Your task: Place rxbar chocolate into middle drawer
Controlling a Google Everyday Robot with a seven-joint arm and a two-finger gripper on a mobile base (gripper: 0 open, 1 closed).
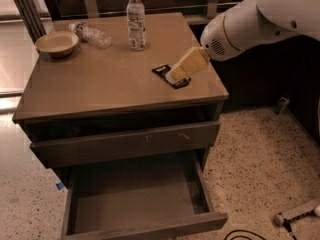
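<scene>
A white robot arm (260, 19) reaches in from the right over a brown wooden table (100, 84). Its tan claw (172, 77) is angled down above the rxbar chocolate (161, 70), which lies flat on the tabletop near the front right corner. Whether the claw is spread or clamped on the bar cannot be told from this angle. Below, the middle drawer (140, 199) stands pulled far out with its flat floor in view, under a scratched drawer front (125, 143) that sits only slightly out. Toward the back of the table a water bottle (135, 19) stands upright. A second bottle (92, 34) lies on its side, near a pale bowl (56, 43) at the left edge.
</scene>
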